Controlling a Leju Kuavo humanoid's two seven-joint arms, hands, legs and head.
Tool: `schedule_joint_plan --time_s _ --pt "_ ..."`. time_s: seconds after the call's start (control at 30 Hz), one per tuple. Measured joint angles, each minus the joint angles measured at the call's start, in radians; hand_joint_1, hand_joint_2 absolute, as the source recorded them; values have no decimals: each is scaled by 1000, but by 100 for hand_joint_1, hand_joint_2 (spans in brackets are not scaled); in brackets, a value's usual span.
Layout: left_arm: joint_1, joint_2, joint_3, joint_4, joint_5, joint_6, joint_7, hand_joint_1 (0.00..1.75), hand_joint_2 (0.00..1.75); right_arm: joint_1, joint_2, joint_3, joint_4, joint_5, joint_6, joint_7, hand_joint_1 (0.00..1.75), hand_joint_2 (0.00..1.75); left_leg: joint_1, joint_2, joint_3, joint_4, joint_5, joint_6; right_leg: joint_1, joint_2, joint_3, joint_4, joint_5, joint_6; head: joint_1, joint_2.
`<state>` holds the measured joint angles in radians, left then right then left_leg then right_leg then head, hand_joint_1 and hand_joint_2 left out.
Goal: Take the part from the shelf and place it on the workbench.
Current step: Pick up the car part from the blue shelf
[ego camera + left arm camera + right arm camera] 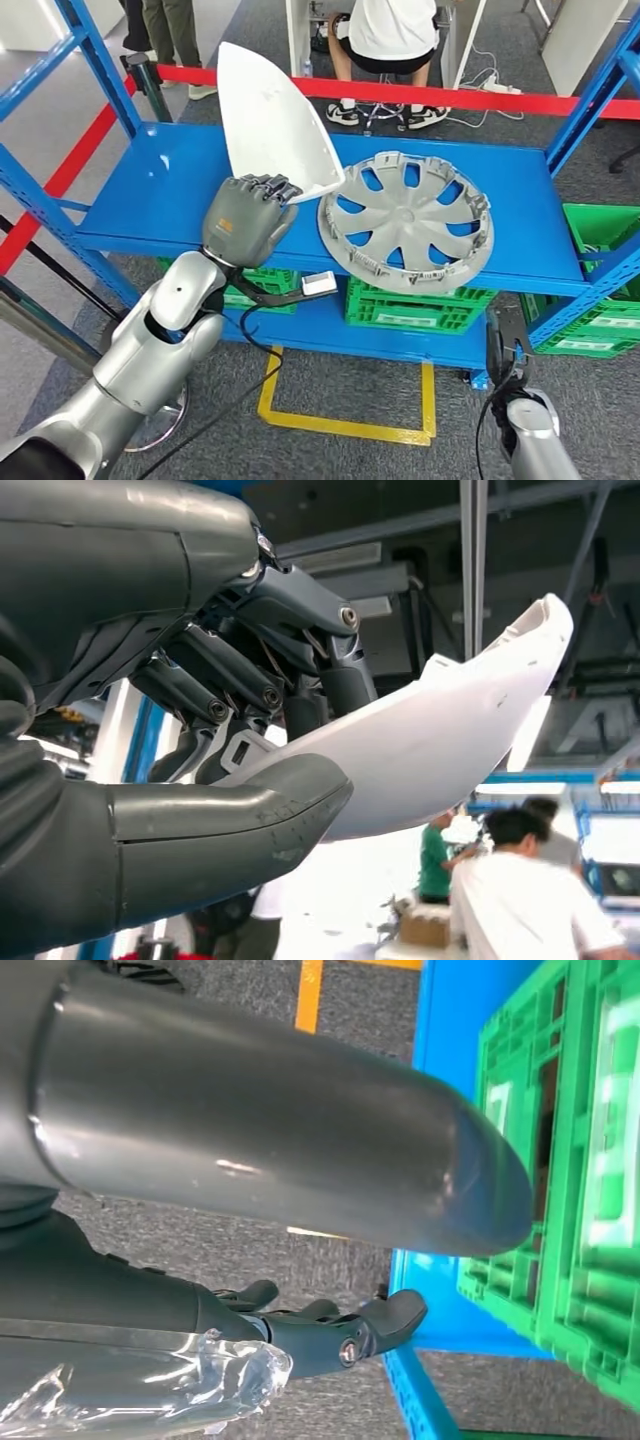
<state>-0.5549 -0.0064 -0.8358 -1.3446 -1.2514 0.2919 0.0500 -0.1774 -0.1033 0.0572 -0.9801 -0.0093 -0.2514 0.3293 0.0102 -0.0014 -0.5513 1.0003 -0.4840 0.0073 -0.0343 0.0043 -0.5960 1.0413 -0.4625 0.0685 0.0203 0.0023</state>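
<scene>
Shelving in blue steel [453, 190] spans the head view over grey carpet, a red barrier tape [468, 97] behind it with people beyond. Left hand [245, 217] grips the white part [272, 125] by its lower edge, thumb under and fingers over, tilting it up above the shelf's bare left half. A grey wheel cover [406, 218] lies flat just beside it. Green crates [411, 303] sit below. Right hand [507, 345] hangs low with fingers extended, holding nothing.

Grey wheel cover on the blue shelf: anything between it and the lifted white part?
Nothing lies between them: in the head view the white curved plastic part, held by the left hand, has its lower corner at the grey wheel cover, rim on the blue shelf.
</scene>
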Motion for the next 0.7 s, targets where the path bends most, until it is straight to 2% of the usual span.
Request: schedule_joint_plan --time_s 0.07,0.13,0.17,0.23,0.27,0.3,0.33,0.37,0.43,0.47,0.5,0.53,0.6,0.63,0.67,0.7 --pt "-1 2 0 0 2 -1 -1 155 175 0 1 0 4 0 2 1 0 0 -1 -1 -15 7 3 -11 0 3 -8 -1 -4 -16 -2 0" --pt "-2 3 0 0 6 -4 -3 155 175 -3 3 0 6 1 4 0 0 0 0 -1 -34 31 -20 -21 -2 3 -19 -1 -4 -32 -5 0" --pt "-2 4 0 0 8 -6 -4 155 175 -6 3 0 7 2 5 0 0 0 0 -1 -51 68 -49 -24 -2 3 -24 -2 -1 -39 -7 0" --pt "-2 7 -1 0 10 -8 -4 155 175 -11 4 0 11 3 7 -1 0 0 0 -1 -102 191 -120 -26 4 2 -32 -2 6 -51 -10 0" --pt "-1 8 -1 1 11 -9 -4 155 175 -13 4 0 12 3 8 -1 0 0 -1 -1 -126 250 -144 -23 9 1 -36 -2 9 -56 -11 0" --pt "0 10 -2 1 12 -10 -4 155 175 -13 5 0 14 3 9 0 0 0 -2 -1 -138 285 -150 -18 14 1 -40 -2 12 -61 -11 0" --pt "1 11 -2 2 13 -10 -4 155 175 -14 5 0 16 4 10 -1 0 0 -5 -1 -134 286 -137 -11 20 1 -44 -2 16 -64 -11 0" --pt "2 12 -2 3 14 -11 -4 155 175 -14 5 0 17 4 10 -1 0 0 -10 -1 -112 251 -110 0 26 2 -47 -2 20 -67 -11 0" --pt "-1 12 -2 3 15 -11 -5 155 175 -16 8 0 19 6 11 -1 0 0 -24 -2 -37 126 -55 35 38 3 -52 -2 28 -69 -10 0" --pt "-3 11 -2 3 15 -12 -6 155 175 -17 10 0 19 6 12 -2 0 0 -31 0 -7 73 -38 46 40 2 -54 -3 33 -68 -10 0" --pt "-5 10 -2 3 15 -12 -6 155 175 -18 13 0 19 6 12 -2 0 0 -37 1 9 40 -29 53 40 1 -55 -4 39 -65 -9 0" --pt "-7 10 -2 3 15 -12 -6 155 175 -19 14 0 19 7 13 -2 0 0 -39 2 13 27 -26 54 38 0 -57 -7 46 -60 -10 0" --pt "-8 10 -2 3 16 -13 -6 155 175 -20 14 1 19 7 13 -2 0 0 -37 4 8 10 -6 49 36 -1 -62 -12 55 -51 -11 0" --pt "-9 9 -2 3 16 -13 -6 155 175 -21 14 1 19 7 13 -2 0 0 -34 6 4 0 6 49 36 -1 -70 -5 42 -46 -11 0" --pt "-10 9 -2 3 16 -14 -6 155 175 -21 14 1 19 7 13 -2 0 0 -30 7 -4 -8 19 49 35 -1 -82 20 11 -41 -10 0" --pt "-10 8 -2 3 16 -14 -6 155 175 -23 14 1 20 7 13 -2 0 0 -28 8 -15 -12 31 49 33 -1 -99 65 -33 -36 -10 0"
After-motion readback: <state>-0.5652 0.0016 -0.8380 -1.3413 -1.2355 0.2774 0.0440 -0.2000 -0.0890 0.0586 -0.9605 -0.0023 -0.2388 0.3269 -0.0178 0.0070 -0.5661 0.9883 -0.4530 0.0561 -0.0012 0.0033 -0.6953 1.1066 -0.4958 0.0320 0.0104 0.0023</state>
